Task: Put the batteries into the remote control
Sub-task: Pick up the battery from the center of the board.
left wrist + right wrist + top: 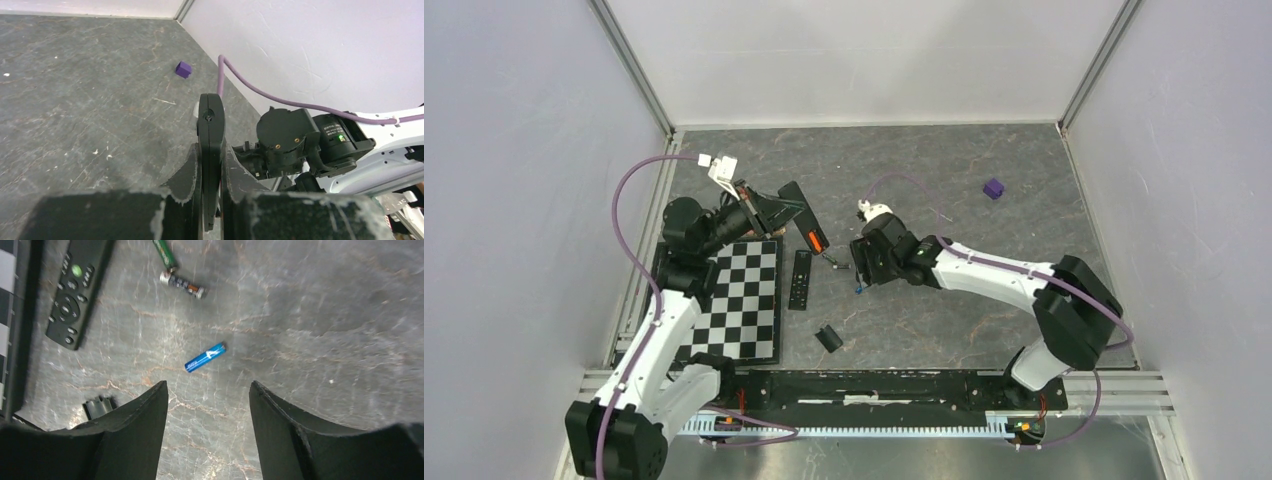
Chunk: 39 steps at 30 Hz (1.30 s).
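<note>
Right gripper (207, 390): its two fingers are spread wide and hold nothing. It hangs low over the table (325, 315).
Blue battery (205, 357): it lies flat on the table at 12 o'clock from the gap, just past the fingertips. Its far end leans toward 2 o'clock.
Good grab: I think the hand should slide a little toward 12 o'clock and turn so the fingers meet the long thin sides, not the ends. Then it should go straight down and close softly, so the battery does not roll away.
Other batteries: a green one (165, 252) and a dark one (182, 285) lie farther off at 11 o'clock. It is best to keep away from them.
Small cover (98, 406): it sits at 9 o'clock, close to one finger. It could be bumped.
Spare remote (75, 290): it lies buttons up at 10 o'clock, beside the checkered board (749, 300).
Left gripper (211, 155): it is pinching the remote control (210, 115) by its broad faces and holding it up off the table.
Orange battery (816, 240): from above it looks tucked into the held remote's low end. I cannot tell how well it sits.
Later: the blue one should go in beside the orange one.
</note>
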Each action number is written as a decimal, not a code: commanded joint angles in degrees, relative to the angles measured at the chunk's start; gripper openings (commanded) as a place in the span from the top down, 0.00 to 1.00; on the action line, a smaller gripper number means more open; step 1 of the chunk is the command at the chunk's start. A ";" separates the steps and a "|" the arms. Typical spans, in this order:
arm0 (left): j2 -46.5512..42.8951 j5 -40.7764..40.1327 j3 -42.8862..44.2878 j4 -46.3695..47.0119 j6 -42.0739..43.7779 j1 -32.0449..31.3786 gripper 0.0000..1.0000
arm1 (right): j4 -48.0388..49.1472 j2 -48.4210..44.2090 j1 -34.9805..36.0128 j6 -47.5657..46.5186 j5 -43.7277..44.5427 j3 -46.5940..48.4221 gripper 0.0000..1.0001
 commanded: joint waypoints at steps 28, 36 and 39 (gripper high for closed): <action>-9.77 -8.18 -4.27 -11.59 9.34 0.47 0.98 | -10.56 16.06 7.01 12.67 11.95 8.86 0.58; -9.91 -8.14 -4.06 -12.35 9.66 0.47 0.98 | -8.33 16.36 6.96 10.61 11.40 8.40 0.66; -9.91 -8.21 -3.96 -12.57 9.61 0.46 0.98 | -7.12 16.84 6.60 8.86 9.85 8.23 0.64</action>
